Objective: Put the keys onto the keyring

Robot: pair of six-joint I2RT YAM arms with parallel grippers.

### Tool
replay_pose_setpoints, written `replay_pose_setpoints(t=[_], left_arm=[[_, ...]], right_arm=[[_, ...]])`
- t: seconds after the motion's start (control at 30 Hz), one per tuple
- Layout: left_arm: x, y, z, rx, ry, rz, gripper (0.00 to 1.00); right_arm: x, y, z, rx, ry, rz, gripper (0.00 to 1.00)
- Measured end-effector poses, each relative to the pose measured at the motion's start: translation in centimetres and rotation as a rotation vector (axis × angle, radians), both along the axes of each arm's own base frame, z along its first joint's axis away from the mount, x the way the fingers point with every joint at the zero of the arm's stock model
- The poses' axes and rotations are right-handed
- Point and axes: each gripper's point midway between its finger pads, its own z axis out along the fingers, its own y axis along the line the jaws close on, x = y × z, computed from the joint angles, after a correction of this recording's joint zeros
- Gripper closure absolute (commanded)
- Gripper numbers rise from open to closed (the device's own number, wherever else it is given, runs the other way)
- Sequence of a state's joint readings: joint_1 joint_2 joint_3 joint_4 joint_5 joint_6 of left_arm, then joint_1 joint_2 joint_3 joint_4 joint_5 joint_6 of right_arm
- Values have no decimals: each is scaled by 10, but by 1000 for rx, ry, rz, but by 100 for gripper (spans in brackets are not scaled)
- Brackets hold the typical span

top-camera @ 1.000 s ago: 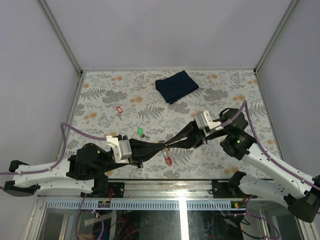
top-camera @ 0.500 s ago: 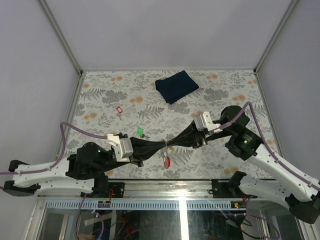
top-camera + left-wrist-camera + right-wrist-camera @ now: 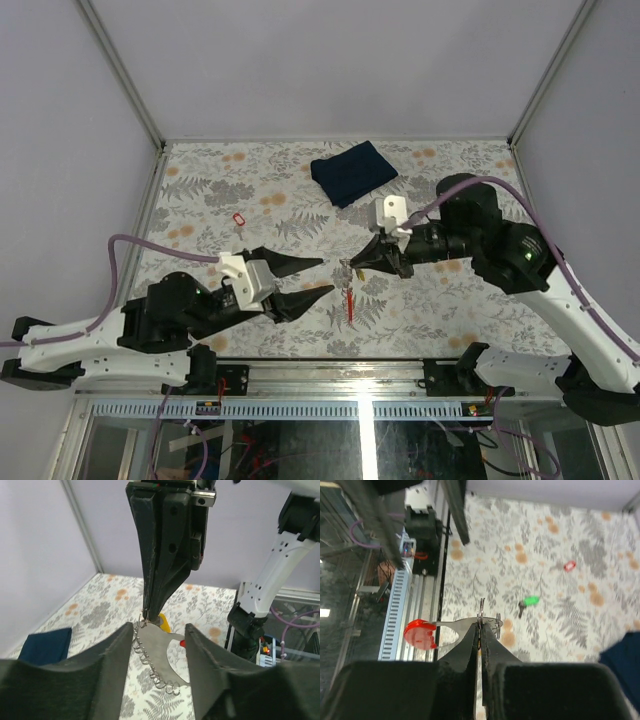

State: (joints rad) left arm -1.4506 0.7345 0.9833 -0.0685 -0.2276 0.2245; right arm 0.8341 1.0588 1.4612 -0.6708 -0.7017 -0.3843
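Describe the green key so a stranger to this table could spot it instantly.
On the floral table, in the right wrist view, look just past the tips of the right end effector. The green key lies flat there; it is the only bright green thing, while the small piece farther off is red.

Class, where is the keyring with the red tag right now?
In the top view the keyring hangs midway across the table, pinched by the right hand, just right of the open left hand.

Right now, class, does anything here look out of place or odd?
The green key lies loose on the table, away from the keyring, which dangles in mid-air from the shut right gripper, red tag hanging down. Nothing looks damaged.
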Motion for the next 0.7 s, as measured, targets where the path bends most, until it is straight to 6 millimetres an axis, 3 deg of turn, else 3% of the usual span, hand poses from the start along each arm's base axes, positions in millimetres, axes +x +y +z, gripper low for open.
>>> replay_pose_setpoints(t=[0.17, 0.37, 0.5, 0.57, 0.6, 0.7], left_arm=[[11, -6, -13, 91, 39, 61, 41], [27, -17, -55, 227, 116, 91, 39], [92, 5, -78, 230, 232, 175, 34], [114, 16, -92, 235, 292, 189, 33], [116, 17, -96, 239, 309, 168, 33], [96, 7, -96, 248, 309, 28, 37]], right_arm=[[19, -10, -33, -188, 103, -136, 100], [30, -28, -66, -341, 193, -276, 100], [33, -33, -70, -363, 209, -321, 100], [33, -34, -72, -370, 217, -329, 100], [33, -34, -74, -375, 223, -330, 100], [32, -34, -80, -392, 242, -329, 100]])
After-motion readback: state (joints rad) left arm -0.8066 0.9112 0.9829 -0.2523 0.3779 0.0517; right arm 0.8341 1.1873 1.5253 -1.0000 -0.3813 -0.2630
